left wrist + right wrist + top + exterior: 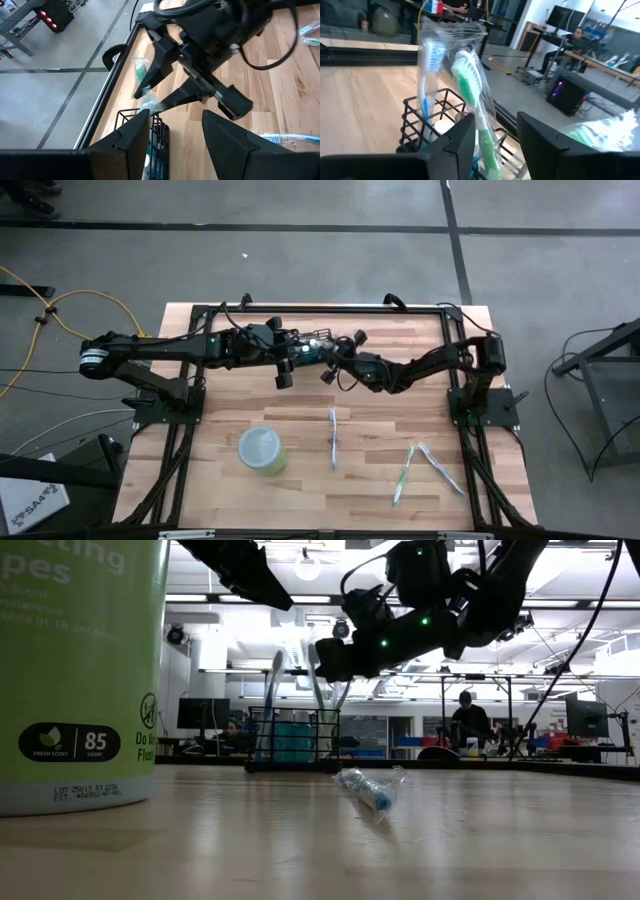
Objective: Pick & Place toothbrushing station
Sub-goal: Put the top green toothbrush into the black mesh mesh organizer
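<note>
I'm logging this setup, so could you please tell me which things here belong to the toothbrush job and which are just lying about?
Job:
wire-mesh holder
two wrapped green toothbrushes standing in it
wrapped blue toothbrush in it
loose wrapped toothbrushes

Lying about:
yellow-green wipes canister

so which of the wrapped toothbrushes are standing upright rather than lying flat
The blue toothbrush and two green toothbrushes stand in the black wire holder by the right claw; the others lie flat on the table.

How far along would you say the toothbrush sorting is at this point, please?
Done: a blue and a green toothbrush stand in the black wire holder. In hand: a wrapped green toothbrush stands in the holder between the open fingers of the right gripper; the left gripper hovers open over the holder. Left: three toothbrushes on the table, one wrapped, one green, one clear-wrapped.
</note>
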Controlling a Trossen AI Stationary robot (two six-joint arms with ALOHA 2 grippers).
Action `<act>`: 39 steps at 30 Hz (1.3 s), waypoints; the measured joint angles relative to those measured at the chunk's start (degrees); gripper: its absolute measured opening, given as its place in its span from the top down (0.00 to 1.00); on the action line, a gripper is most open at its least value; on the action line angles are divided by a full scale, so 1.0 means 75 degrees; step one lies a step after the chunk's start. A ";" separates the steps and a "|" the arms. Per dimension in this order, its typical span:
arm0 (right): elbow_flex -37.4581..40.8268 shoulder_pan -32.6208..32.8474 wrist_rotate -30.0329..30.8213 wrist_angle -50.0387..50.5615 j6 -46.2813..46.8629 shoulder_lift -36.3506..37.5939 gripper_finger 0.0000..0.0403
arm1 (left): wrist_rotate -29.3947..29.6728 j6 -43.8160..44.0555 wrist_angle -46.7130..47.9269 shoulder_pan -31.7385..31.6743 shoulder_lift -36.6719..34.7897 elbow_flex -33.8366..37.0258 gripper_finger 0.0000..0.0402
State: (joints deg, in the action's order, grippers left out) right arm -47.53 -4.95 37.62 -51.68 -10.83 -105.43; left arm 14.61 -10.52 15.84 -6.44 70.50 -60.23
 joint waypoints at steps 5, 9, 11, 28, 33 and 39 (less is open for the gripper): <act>0.0000 0.0282 0.0534 -0.0024 -0.0134 0.0000 0.66 | 0.0000 0.0000 0.0000 -0.0002 0.0000 0.0000 0.57; 0.0000 0.0375 0.0659 -0.0032 -0.0134 0.0000 0.66 | 0.0000 0.0000 0.0002 -0.0002 0.0000 0.0000 0.57; -0.0001 0.0358 0.0666 -0.0055 -0.0134 0.0000 0.66 | -0.0002 0.0000 0.0001 -0.0002 0.0000 0.0000 0.57; -0.0176 -0.0312 0.0509 -0.0070 0.0991 0.0000 0.66 | -0.0002 0.0000 0.0003 -0.0001 0.0000 0.0000 0.57; -0.0754 -0.0313 0.0528 0.0758 0.0906 0.0006 0.66 | 0.0000 0.0000 0.0003 0.0000 0.0000 0.0000 0.57; -0.1541 -0.0306 0.0525 0.2648 0.1450 0.0006 0.66 | -0.0002 0.0000 0.0003 -0.0002 0.0000 0.0000 0.57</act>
State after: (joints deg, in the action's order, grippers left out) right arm -59.09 -7.25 41.56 -31.82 0.04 -105.38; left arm 14.59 -10.52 15.86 -6.46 70.50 -60.23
